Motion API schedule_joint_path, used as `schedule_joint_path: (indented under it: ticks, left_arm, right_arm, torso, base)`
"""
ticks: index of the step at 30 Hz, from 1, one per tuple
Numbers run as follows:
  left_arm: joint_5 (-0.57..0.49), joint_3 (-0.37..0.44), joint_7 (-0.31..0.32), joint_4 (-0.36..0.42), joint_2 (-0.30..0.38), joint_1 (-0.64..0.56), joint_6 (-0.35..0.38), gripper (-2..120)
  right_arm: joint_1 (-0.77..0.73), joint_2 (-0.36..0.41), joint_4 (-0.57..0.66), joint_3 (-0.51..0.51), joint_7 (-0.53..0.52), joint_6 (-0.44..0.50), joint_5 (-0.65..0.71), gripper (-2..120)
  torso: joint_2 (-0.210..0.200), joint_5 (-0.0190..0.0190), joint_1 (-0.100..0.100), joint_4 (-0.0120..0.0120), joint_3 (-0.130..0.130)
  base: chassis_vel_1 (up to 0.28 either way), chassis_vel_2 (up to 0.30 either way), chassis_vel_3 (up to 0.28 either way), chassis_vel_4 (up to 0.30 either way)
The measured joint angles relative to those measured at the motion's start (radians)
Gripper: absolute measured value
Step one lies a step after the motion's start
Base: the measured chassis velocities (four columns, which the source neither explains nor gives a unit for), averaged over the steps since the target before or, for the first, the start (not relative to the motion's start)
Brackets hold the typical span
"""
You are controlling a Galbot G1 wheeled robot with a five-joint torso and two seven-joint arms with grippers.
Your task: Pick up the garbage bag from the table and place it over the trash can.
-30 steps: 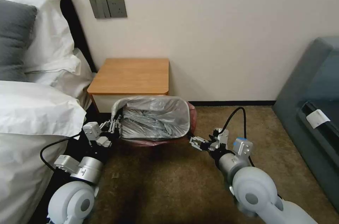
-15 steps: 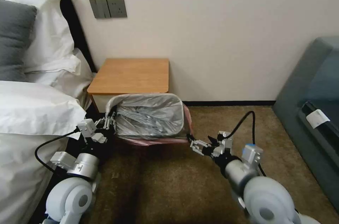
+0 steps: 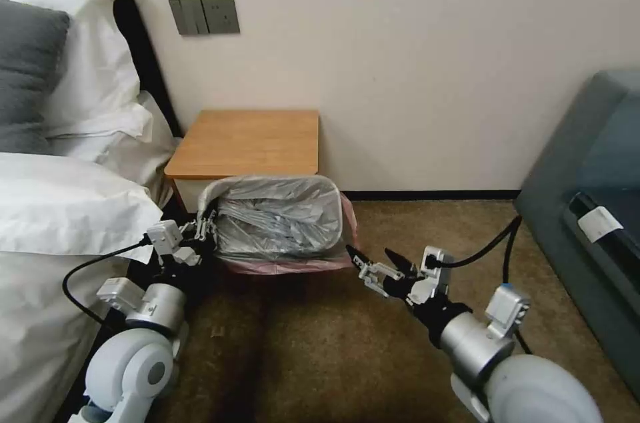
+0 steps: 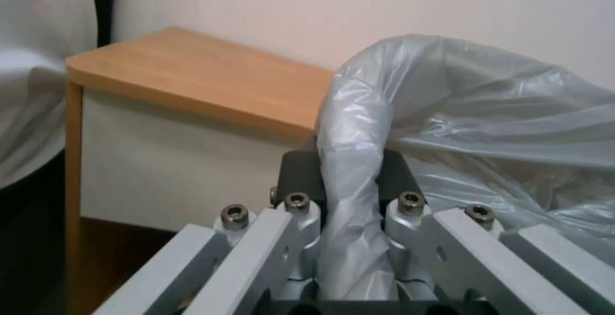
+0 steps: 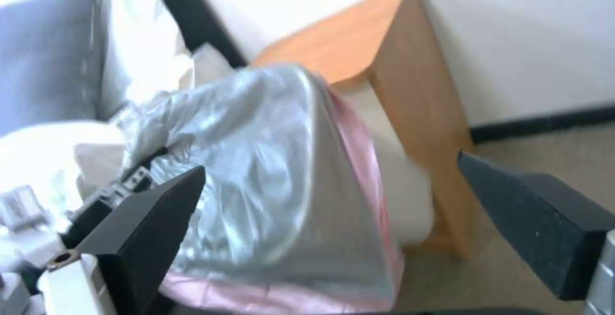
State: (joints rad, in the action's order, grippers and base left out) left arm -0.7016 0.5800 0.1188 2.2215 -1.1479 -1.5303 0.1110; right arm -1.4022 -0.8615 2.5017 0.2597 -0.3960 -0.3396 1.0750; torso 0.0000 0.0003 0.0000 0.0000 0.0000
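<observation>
Head view: L gripper pinching garbage bag rim; R gripper jaws wide, empty. No legible writing.

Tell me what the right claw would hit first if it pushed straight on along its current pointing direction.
Most likely the garbage bag. The open right claw points at the bag's pink-edged side draped over the trash can, with a gap between them. Depth is hard to judge.

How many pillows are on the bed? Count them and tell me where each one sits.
3 that I can tell. A white pillow stands against the headboard, a grey pillow leans in front of it at the head view's left edge, and another white pillow lies below, beside the table. Bedding may hide more.
</observation>
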Motion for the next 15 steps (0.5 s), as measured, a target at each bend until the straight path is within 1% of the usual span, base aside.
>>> schedule_joint_path:
  ticks: [1, 3, 4, 5, 6, 8, 9, 10, 12, 13, 15]
  left_arm:
    - [0.0, 0.0, 0.0, 0.0, 0.0, 0.0, 0.0, 8]
    - [0.04, -0.021, 0.017, 0.009, 0.008, -0.009, 0.009, 8]
    - [0.056, -0.032, 0.022, 0.012, 0.011, -0.011, 0.01, 8]
    - [0.056, -0.032, 0.022, 0.012, 0.011, -0.011, 0.01, 8]
    - [0.069, -0.041, 0.025, 0.013, 0.012, -0.013, 0.01, 8]
    - [0.094, -0.058, 0.027, 0.017, 0.013, -0.015, 0.01, 8]
    - [0.094, -0.058, 0.027, 0.017, 0.013, -0.015, 0.01, 8]
    - [0.102, -0.067, 0.028, 0.02, 0.013, -0.018, 0.01, 8]
    - [0.116, -0.076, 0.028, 0.023, 0.011, -0.022, 0.01, 8]
    - [0.116, -0.076, 0.028, 0.023, 0.011, -0.022, 0.01, 8]
    - [0.134, -0.086, 0.028, 0.024, 0.008, -0.028, 0.009, 8]
  right_arm:
    - [0.0, 0.0, 0.0, 0.0, 0.0, 0.0, 0.0, 100]
    - [0.091, 0.082, 0.002, -0.024, 0.008, -0.023, -0.016, 99]
    - [0.127, 0.117, 0.002, -0.039, 0.034, -0.03, -0.036, 96]
    - [0.127, 0.117, 0.002, -0.039, 0.034, -0.03, -0.036, 96]
    - [0.154, 0.141, 0.002, -0.051, 0.069, -0.038, -0.058, 92]
    - [0.23, 0.192, -0.002, -0.091, 0.195, -0.052, -0.131, 84]
    - [0.23, 0.192, -0.002, -0.091, 0.195, -0.052, -0.131, 84]
    - [0.28, 0.209, -0.018, -0.116, 0.262, -0.061, -0.159, 78]
    - [0.376, 0.22, -0.051, -0.163, 0.362, -0.086, -0.189, 69]
    - [0.376, 0.22, -0.051, -0.163, 0.362, -0.086, -0.189, 69]
    - [0.494, 0.216, -0.085, -0.235, 0.424, -0.129, -0.205, 59]
  torso:
    - [0.0, 0.0, 0.0, 0.0, 0.0]
    - [0.0, -0.0002, 0.0, 0.0002, 0.0]
    - [0.0, -0.0003, 0.0, 0.0003, 0.0]
    - [0.0, -0.0003, 0.0, 0.0003, 0.0]
    - [0.0, -0.0003, 0.0, 0.0001, 0.0]
    - [0.0, -0.0004, 0.0, 0.0, 0.0]
    - [0.0, -0.0004, 0.0, 0.0, 0.0]
    - [0.0, -0.0004, 0.0, -0.0002, 0.0]
    - [0.0, -0.0004, 0.0, -0.0001, 0.0]
    - [0.0, -0.0004, 0.0, -0.0001, 0.0]
    - [0.0, -0.0002, 0.0, -0.0002, 0.0]
  base:
    - [0.0, 0.0, 0.0, 0.0]
    - [0.0, 0.0, 0.0, 0.0]
    - [0.0, 0.0, 0.0, 0.0]
    - [0.0, 0.0, 0.0, 0.0]
    - [0.0, 0.0, 0.0, 0.0]
    - [0.0, 0.0, 0.0, 0.0]
    - [0.0, 0.0, 0.0, 0.0]
    - [0.0, 0.0, 0.0, 0.0]
    - [0.0, 0.0, 0.0, 0.0]
    - [0.0, 0.0, 0.0, 0.0]
    - [0.0, 0.0, 0.0, 0.0]
